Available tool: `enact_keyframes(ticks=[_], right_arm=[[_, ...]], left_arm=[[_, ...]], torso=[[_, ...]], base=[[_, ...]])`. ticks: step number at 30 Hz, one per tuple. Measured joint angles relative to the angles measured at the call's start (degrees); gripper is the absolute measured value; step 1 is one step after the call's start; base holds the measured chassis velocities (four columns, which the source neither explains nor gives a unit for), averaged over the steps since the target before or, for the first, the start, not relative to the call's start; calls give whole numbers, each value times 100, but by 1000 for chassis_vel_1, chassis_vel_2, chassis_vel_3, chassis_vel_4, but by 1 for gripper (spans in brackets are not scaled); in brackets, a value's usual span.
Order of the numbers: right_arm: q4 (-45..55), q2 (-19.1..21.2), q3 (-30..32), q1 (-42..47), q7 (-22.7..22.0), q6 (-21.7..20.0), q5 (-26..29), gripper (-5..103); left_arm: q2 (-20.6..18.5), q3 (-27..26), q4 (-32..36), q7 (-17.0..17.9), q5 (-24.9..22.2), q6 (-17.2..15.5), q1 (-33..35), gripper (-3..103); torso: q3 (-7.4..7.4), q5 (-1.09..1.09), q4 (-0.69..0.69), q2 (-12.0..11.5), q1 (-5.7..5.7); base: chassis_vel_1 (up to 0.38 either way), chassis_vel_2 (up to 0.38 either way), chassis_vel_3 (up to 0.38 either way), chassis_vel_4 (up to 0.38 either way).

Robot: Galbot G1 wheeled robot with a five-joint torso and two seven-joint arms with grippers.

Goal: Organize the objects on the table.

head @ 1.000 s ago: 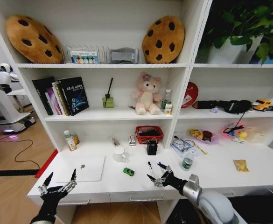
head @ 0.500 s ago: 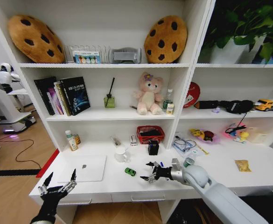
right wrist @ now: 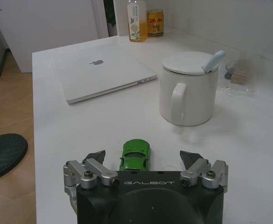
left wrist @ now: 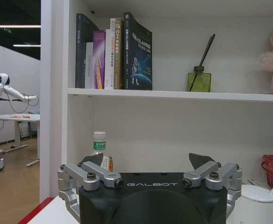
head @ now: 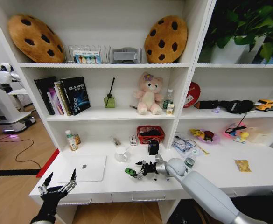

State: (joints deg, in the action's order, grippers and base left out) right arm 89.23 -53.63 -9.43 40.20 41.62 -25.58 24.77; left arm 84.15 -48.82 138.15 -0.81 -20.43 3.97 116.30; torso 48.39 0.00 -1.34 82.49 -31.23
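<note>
The tiny green toy car (head: pixel 129 171) (right wrist: pixel 136 155) sits near the front of the white table (head: pixel 220 175). My right gripper (head: pixel 140 168) (right wrist: pixel 143 156) is open and low over the table, its fingers on either side of the car without gripping it. A slim silver laptop (head: pixel 82 168) (right wrist: pixel 101 70) lies closed at the left. The short green-topped can (head: pixel 189 163) stands just behind my right arm. My left gripper (head: pixel 59 184) (left wrist: pixel 145 161) hovers open and empty at the table's front left corner.
A white lidded mug (head: pixel 121 154) (right wrist: pixel 187 88) stands just beyond the car. Behind it are a black box (head: pixel 153 147) and a red basket (head: pixel 149 134). A small bottle (head: pixel 70 141) (right wrist: pixel 137 21) stands at the back left. Shelves rise behind the table.
My right arm has swept left across the table's front, from right of centre to the green toy car. The left arm has held still.
</note>
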Motion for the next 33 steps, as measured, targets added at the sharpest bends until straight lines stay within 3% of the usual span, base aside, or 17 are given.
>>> enact_keyframes(ticks=[2,4,7,8,13,25,27,33], right_arm=[[-71,-41,-112,-86,-23,7,-4,82],[-101,-62,-189,-126,-65,30,-2,80],[-129,-94,-291,-160,-147,39,9,81],[-150,-126,-337,-163,-201,40,11,87],[-198,-175,-379,-141,-282,42,-5,95],[-287,-222,-429,-105,-431,101,-30,89],[-292,-222,-470,-128,-493,128,-17,80],[-284,-204,-517,-145,-497,143,-6,76]], left_arm=[[0,0,0,-1,0,0,0,100],[0,0,0,-2,0,1,0,100],[0,0,0,-3,0,0,0,100],[0,0,0,-3,0,0,0,100],[0,0,0,-4,0,0,0,100],[0,0,0,-4,0,0,0,100],[0,0,0,-4,0,0,0,100],[0,0,0,-4,0,0,0,100]], torso=[[0,0,-1,0,0],[0,0,0,0,0],[0,-1,0,0,0],[0,0,0,0,1],[0,0,0,1,0],[-1,0,-1,1,1],[-1,0,-1,1,1],[-1,0,-1,1,1]], base=[[0,0,0,0],[0,0,0,0],[0,0,0,0],[0,0,0,0],[0,0,0,0],[0,0,0,0],[0,0,0,0],[0,0,0,0]])
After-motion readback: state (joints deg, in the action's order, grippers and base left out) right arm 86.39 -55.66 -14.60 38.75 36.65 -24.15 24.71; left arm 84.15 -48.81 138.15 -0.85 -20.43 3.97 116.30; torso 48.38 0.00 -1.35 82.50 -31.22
